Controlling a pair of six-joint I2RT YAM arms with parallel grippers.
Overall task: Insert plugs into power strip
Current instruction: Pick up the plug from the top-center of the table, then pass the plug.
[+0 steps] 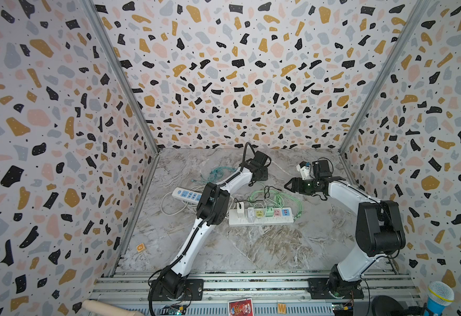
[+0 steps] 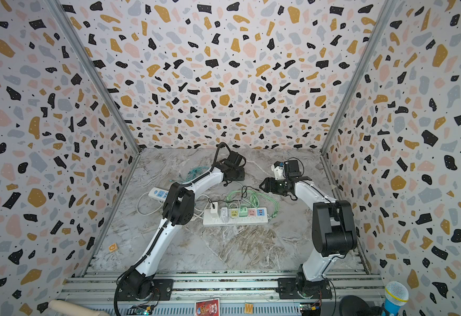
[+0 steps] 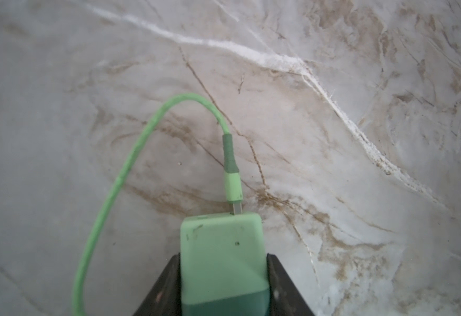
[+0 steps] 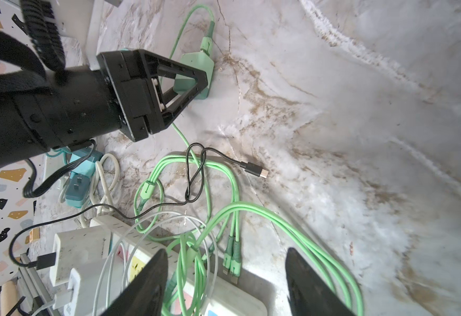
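Mint-green plastic fills the left jaws: they are clamped on both sides of the mint-green plug (image 3: 222,254), which sits on the marble bench (image 3: 360,164), its green cable (image 3: 131,164) looping away ahead of them. The right jaws stand spread, holding nothing, over the white power strip (image 4: 232,301) and tangled cords (image 4: 185,246). Far from both, on the front rail (image 1: 251,286), an orange tile (image 1: 281,308) reads "W"; the red card (image 1: 240,307) beside it is too small to read.
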